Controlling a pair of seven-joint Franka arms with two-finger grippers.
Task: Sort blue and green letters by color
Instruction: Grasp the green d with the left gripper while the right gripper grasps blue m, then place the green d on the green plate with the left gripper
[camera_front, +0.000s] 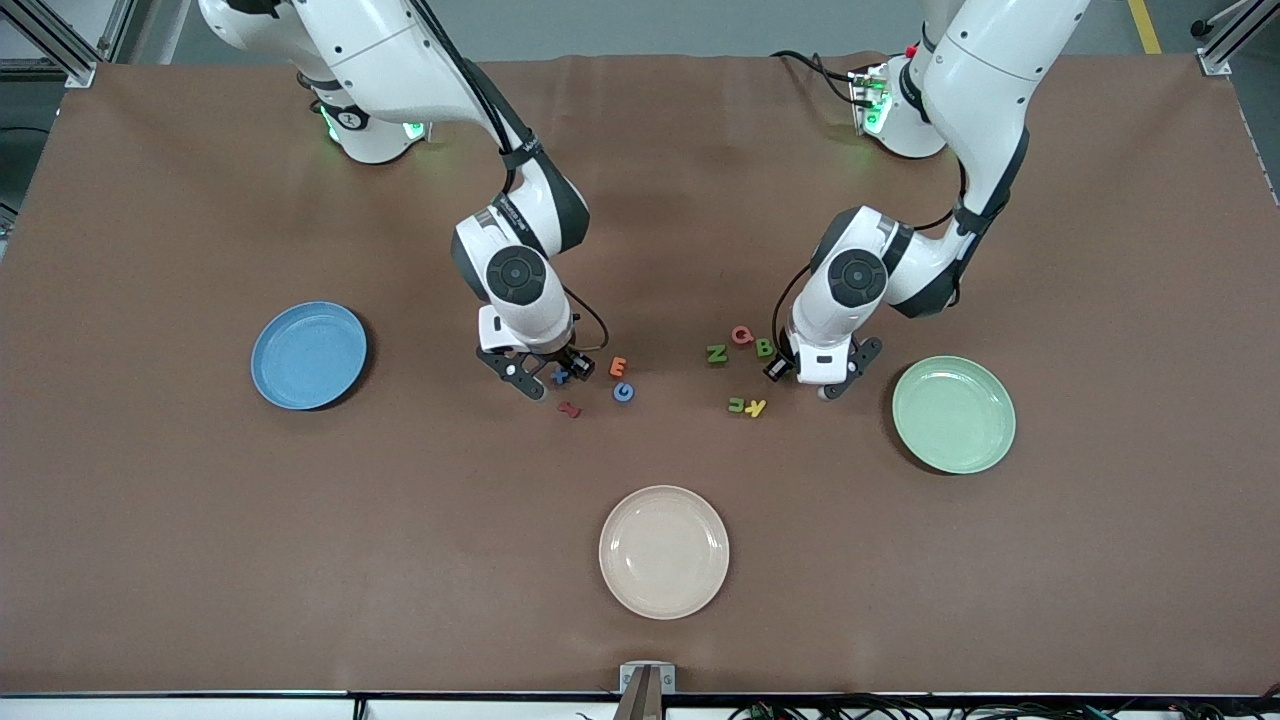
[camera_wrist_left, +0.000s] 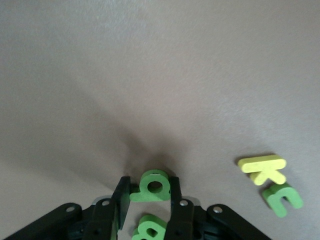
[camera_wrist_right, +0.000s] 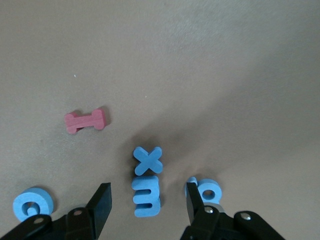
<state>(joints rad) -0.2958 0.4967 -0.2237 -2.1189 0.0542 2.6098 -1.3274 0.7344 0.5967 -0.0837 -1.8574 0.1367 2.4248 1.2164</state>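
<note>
The green b (camera_wrist_left: 151, 187) is clamped by the left gripper (camera_wrist_left: 148, 206); the right gripper (camera_wrist_right: 147, 205) is spread wide around the blue m (camera_wrist_right: 146, 196).

Brown tabletop (camera_front: 200, 520) under me, blue plate (camera_front: 308, 355), green plate (camera_front: 953, 414), cream plate (camera_front: 663, 551) nearest the front camera, orange E (camera_front: 618, 366), yellow K (camera_front: 755, 407), pink-red Q (camera_front: 741, 335), dark red piece (camera_front: 569, 409)

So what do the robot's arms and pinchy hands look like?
Both arms are glossy white with dark grey joints and round black caps. A thin black cable loops near each wrist. The left gripper and right gripper have black fingers fixed with silver screws. Green lights glow at the bases.
</note>
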